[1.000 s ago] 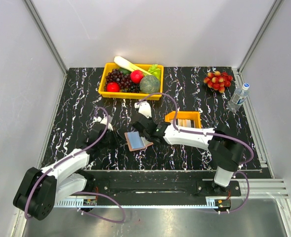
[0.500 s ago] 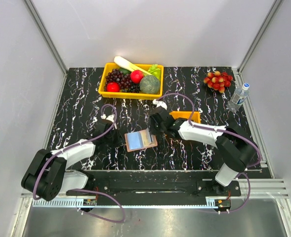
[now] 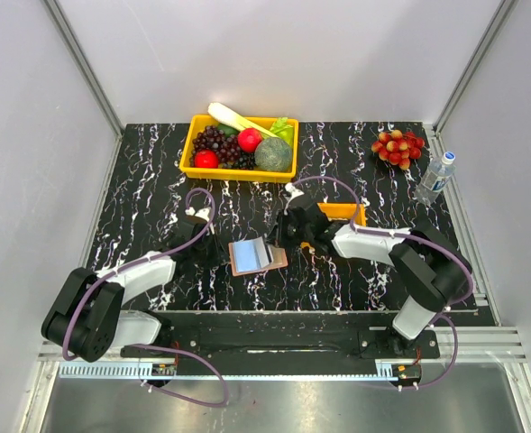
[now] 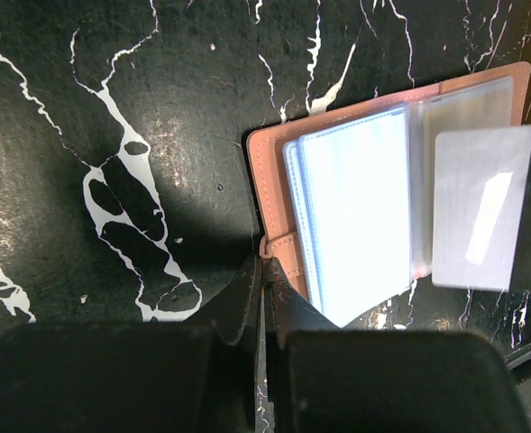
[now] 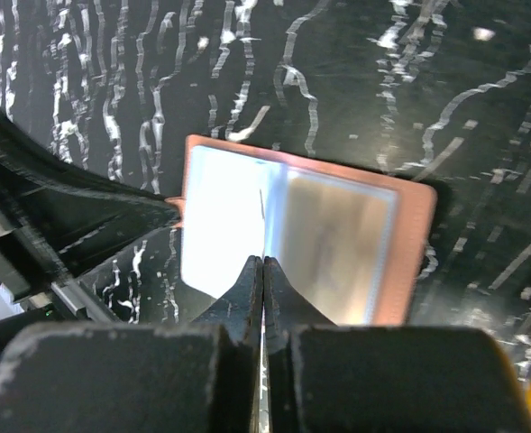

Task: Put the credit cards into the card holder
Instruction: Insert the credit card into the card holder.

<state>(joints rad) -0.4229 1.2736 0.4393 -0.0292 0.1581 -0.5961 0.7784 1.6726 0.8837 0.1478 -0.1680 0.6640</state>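
Note:
The tan-pink card holder (image 3: 258, 259) lies open on the black marbled table, pale sleeves up (image 4: 355, 207) (image 5: 337, 234). My left gripper (image 3: 213, 253) (image 4: 265, 263) is shut on its snap tab at the left edge. My right gripper (image 3: 281, 236) (image 5: 263, 266) is shut on a grey credit card with a white stripe (image 4: 477, 207). It holds the card over the holder's right half. The right wrist view shows that card only as a thin edge (image 5: 263, 212) above the holder's fold. The right arm hides the other credit cards.
An orange tray (image 3: 344, 210) sits just behind the right arm, mostly covered by it. A yellow fruit bin (image 3: 197, 152) stands at the back. A cluster of red fruit (image 3: 398, 147) and a water bottle (image 3: 434, 178) are at the back right.
The right gripper drew back from over the holder toward the orange tray, then stayed at the holder's right edge. The left arm folded lower, its gripper still on the tab.

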